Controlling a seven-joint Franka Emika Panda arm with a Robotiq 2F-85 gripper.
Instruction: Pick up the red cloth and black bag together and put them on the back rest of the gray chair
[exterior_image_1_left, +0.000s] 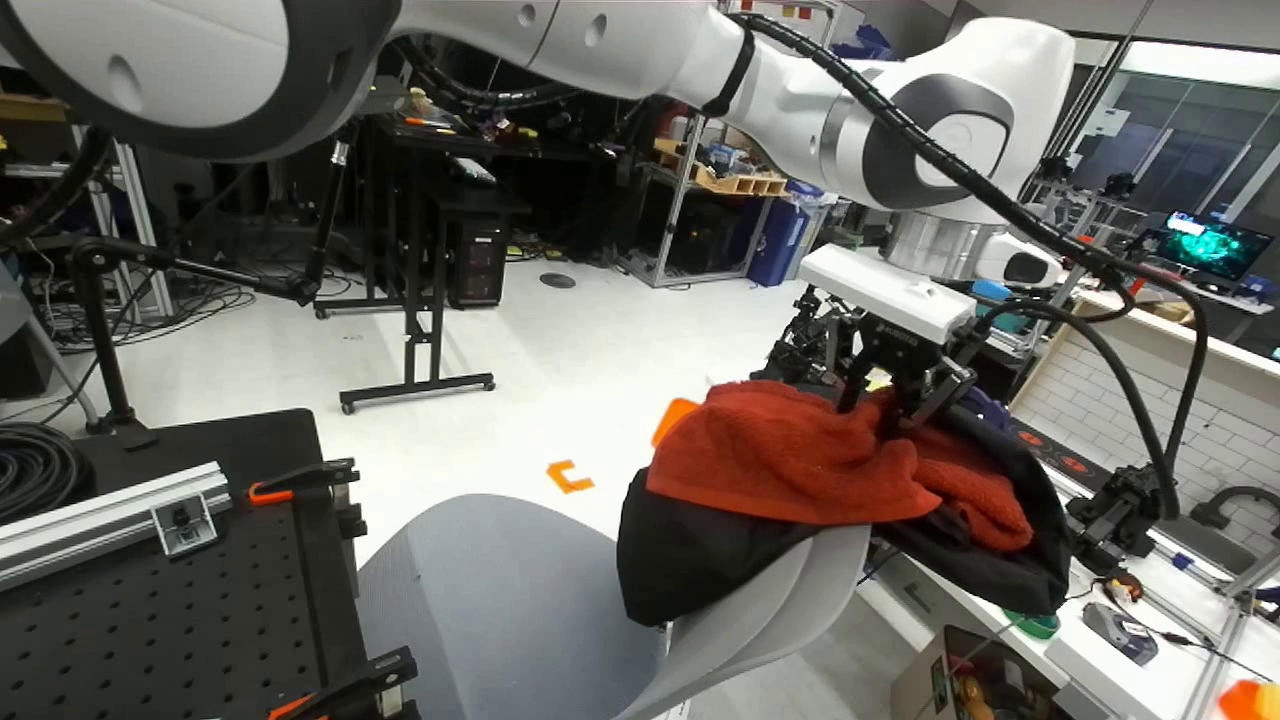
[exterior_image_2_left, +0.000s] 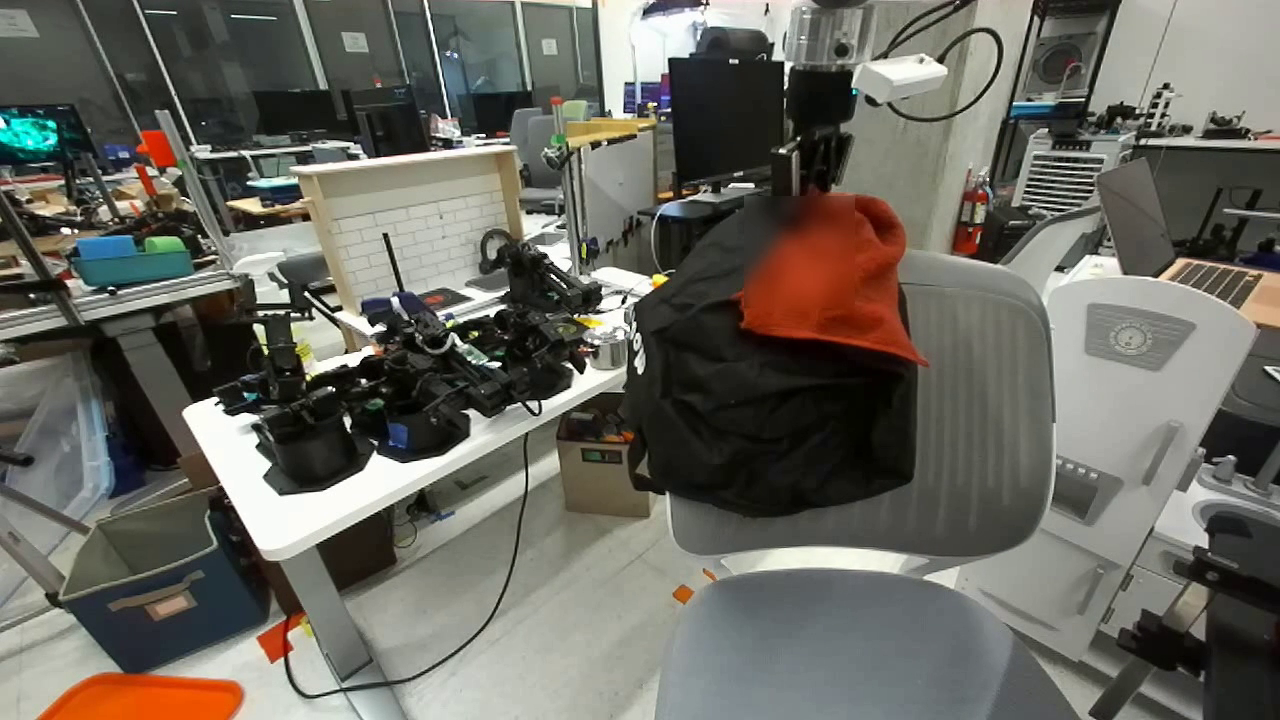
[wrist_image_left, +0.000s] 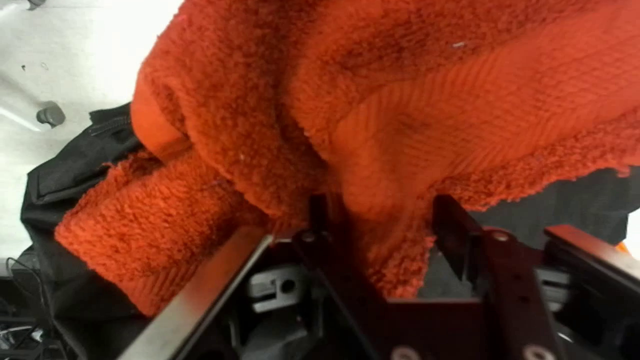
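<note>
The red cloth (exterior_image_1_left: 780, 455) lies on top of the black bag (exterior_image_1_left: 690, 570), and both are draped over the back rest (exterior_image_1_left: 800, 605) of the gray chair. In an exterior view the bag (exterior_image_2_left: 770, 430) hangs down the front of the back rest (exterior_image_2_left: 985, 400), with the cloth (exterior_image_2_left: 840, 290) over its top. My gripper (exterior_image_1_left: 872, 408) points down at the cloth from above. In the wrist view my gripper (wrist_image_left: 381, 215) has its fingers apart, with folds of the cloth (wrist_image_left: 235, 110) between and beneath them. The fingertips are partly sunk in the cloth. The bag (wrist_image_left: 60, 170) shows beneath it.
A white table (exterior_image_2_left: 500, 420) with several black robot arms stands beside the chair. A black perforated table (exterior_image_1_left: 180, 610) with clamps stands near the chair's seat (exterior_image_1_left: 480, 590). A white toy kitchen (exterior_image_2_left: 1130, 420) stands behind the chair.
</note>
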